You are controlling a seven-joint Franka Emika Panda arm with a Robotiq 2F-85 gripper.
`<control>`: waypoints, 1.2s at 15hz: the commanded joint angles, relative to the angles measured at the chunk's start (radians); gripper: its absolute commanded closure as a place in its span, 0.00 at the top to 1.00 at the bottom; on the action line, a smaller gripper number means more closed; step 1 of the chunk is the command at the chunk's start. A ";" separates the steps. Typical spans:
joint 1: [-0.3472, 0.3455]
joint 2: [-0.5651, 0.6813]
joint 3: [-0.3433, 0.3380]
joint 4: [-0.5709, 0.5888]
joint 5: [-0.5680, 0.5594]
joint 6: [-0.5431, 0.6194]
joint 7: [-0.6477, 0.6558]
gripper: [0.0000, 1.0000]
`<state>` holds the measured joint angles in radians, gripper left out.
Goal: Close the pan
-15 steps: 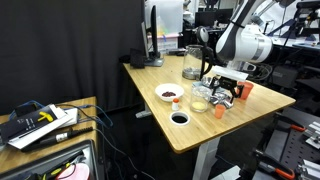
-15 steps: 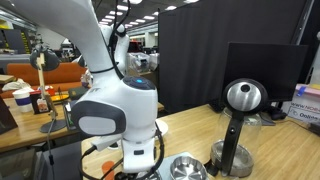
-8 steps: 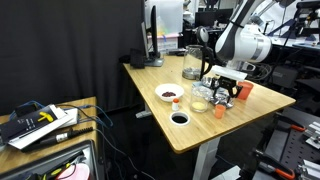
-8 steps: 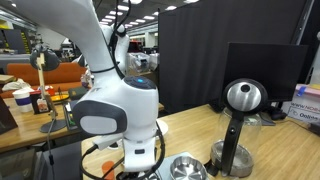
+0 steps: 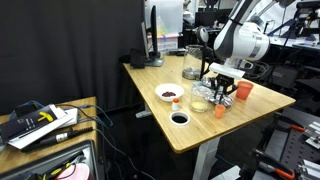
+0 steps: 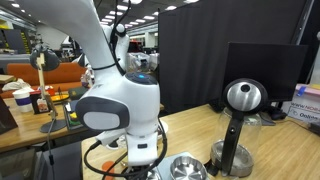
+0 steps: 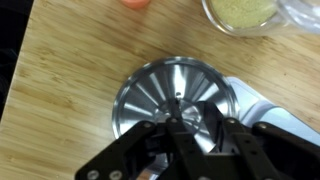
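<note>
In the wrist view a shiny, ribbed silver lid [image 7: 160, 90] lies flat on the wooden table. My gripper [image 7: 193, 120] hangs straight over it, its dark fingers [image 7: 222, 135] drawn in on either side of the small knob at the lid's centre. Whether they press on the knob is unclear. A jar [image 7: 243, 12], clear and holding something yellowish, is cut off at the top edge, apart from the lid. In an exterior view the jar [image 5: 201, 97] sits just beside my gripper [image 5: 222, 95]. A silver round piece [image 6: 185, 168] shows by the arm; pan or lid, I cannot tell.
A white bowl [image 5: 170, 94] with red contents, a small dark-filled cup [image 5: 180, 118], an orange cup [image 5: 245, 89] and a clear jug [image 5: 192, 63] share the table. A black stand [image 6: 238, 140] rises near the arm. The table's edge is close behind the gripper.
The arm has stayed over the same spot. The fingers look drawn in a lot compared with a second ago.
</note>
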<state>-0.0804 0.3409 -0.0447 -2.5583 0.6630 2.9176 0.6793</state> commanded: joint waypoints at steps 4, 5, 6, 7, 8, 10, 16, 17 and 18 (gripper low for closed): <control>-0.015 0.015 0.027 0.001 0.030 0.010 -0.018 0.00; -0.016 0.014 0.029 0.000 0.031 0.009 -0.020 0.01; -0.017 0.013 0.029 -0.001 0.032 0.009 -0.021 0.01; -0.020 0.008 0.032 -0.002 0.034 0.002 -0.025 0.01; -0.022 0.003 0.034 -0.005 0.035 0.002 -0.027 0.01; -0.025 -0.020 0.038 -0.018 0.033 -0.005 -0.034 0.01; -0.008 -0.111 0.034 -0.077 0.028 0.073 -0.023 0.01; -0.003 -0.131 0.028 -0.086 0.016 0.069 -0.018 0.01; -0.006 -0.154 0.032 -0.091 0.018 0.062 -0.024 0.01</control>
<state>-0.0816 0.2587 -0.0263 -2.6073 0.6631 2.9678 0.6755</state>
